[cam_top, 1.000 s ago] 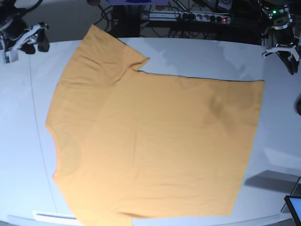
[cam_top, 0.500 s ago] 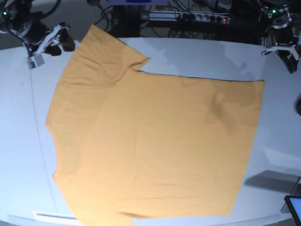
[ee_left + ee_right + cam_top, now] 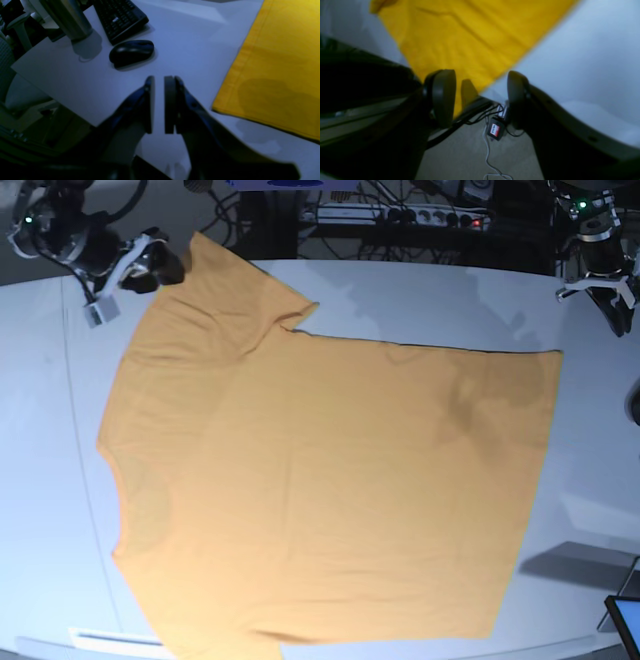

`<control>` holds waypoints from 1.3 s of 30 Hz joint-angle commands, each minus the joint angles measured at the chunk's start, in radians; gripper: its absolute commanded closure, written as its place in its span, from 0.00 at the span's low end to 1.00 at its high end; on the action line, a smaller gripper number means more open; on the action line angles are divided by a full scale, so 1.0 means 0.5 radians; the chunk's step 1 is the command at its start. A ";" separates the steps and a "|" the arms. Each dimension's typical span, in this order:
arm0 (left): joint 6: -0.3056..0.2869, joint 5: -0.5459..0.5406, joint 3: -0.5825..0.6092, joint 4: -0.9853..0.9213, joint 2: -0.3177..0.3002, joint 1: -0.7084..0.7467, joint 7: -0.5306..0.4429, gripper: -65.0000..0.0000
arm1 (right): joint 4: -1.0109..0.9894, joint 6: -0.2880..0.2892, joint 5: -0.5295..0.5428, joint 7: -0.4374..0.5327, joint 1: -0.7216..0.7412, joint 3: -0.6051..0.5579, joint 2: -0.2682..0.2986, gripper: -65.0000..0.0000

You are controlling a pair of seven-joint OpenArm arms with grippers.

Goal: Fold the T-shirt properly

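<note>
Right gripper (image 3: 160, 268) has travelled along the far edge of the table (image 3: 400, 290), from further left to just beside the sleeve tip of the T-shirt (image 3: 330, 480). It now sits over the table's far edge at the sleeve hem. Wrist view: jaws apart, sleeve edge (image 3: 470, 40) between and beyond them. Its arm reaches further in over the edge.
</note>
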 commanded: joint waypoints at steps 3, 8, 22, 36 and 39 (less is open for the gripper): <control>0.014 -0.007 -0.016 0.031 -0.026 0.015 -0.059 0.88 | -0.068 0.013 0.044 0.020 0.047 -0.065 -0.001 0.51; 0.014 -0.007 -0.028 0.025 -0.026 0.015 -0.062 0.88 | -0.289 0.013 0.047 0.035 0.114 -0.148 0.005 0.51; 0.014 -0.007 -0.031 -0.064 -0.026 0.015 -0.071 0.88 | -0.304 0.013 0.044 0.035 0.148 -0.043 0.143 0.51; 0.014 -0.007 -0.035 -0.058 -0.026 0.015 -0.071 0.88 | -0.418 0.013 0.050 0.032 0.096 -0.010 0.171 0.51; 0.014 -0.007 -0.035 -0.064 -0.026 0.015 -0.071 0.88 | -0.286 0.013 0.053 0.014 0.074 -0.013 0.146 0.51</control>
